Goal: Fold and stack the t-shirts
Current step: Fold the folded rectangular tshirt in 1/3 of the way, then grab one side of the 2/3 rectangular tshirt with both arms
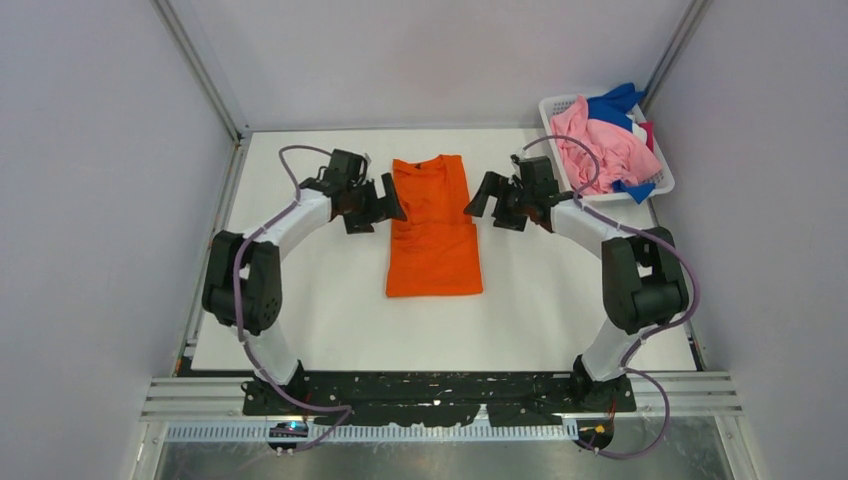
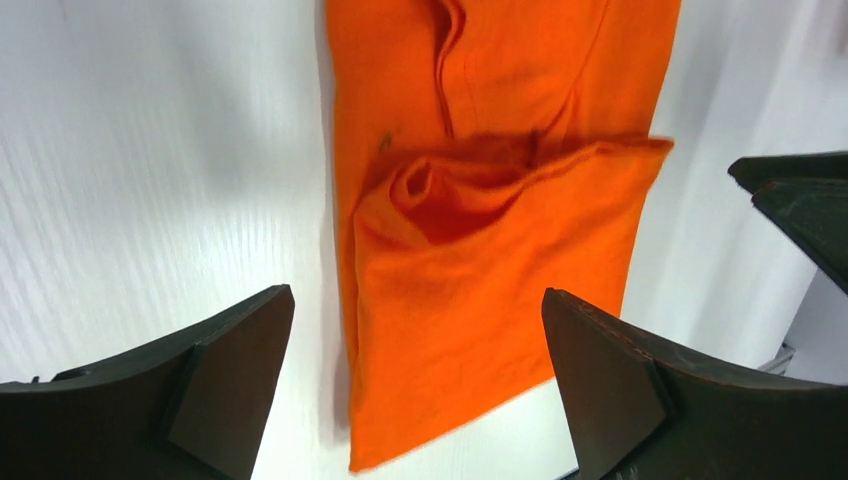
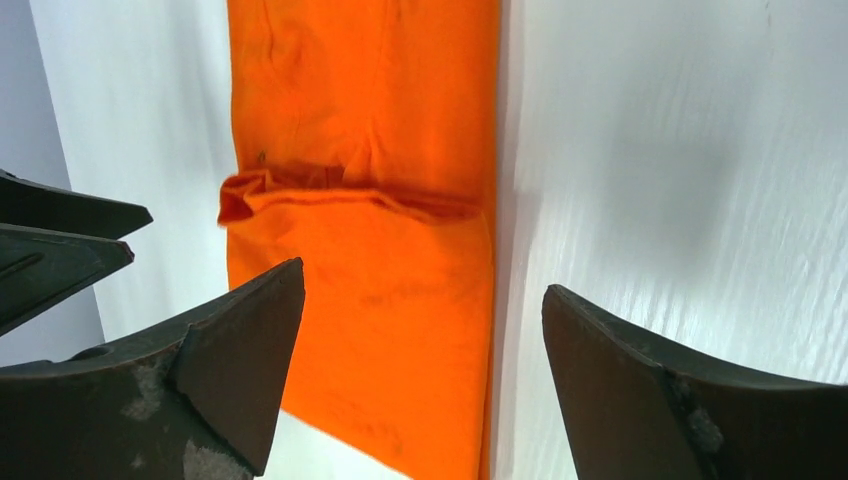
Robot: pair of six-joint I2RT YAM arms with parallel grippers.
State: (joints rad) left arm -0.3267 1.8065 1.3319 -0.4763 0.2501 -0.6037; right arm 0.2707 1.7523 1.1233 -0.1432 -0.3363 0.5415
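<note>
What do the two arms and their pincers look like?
The left arm and right arm have white links and bulky black joints; a purple cable runs along each. The left pincer and right pincer are black with wedge-shaped fingers; the right one's fingers show pale scuffs.

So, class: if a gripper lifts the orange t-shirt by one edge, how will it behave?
Probably floppy: the orange t-shirt lies in soft, wrinkled folds. Likely light, being thin and flat; its folded layers may fall open.

Left hand (image 1: 377,205), right hand (image 1: 494,206): jaws apart.
</note>
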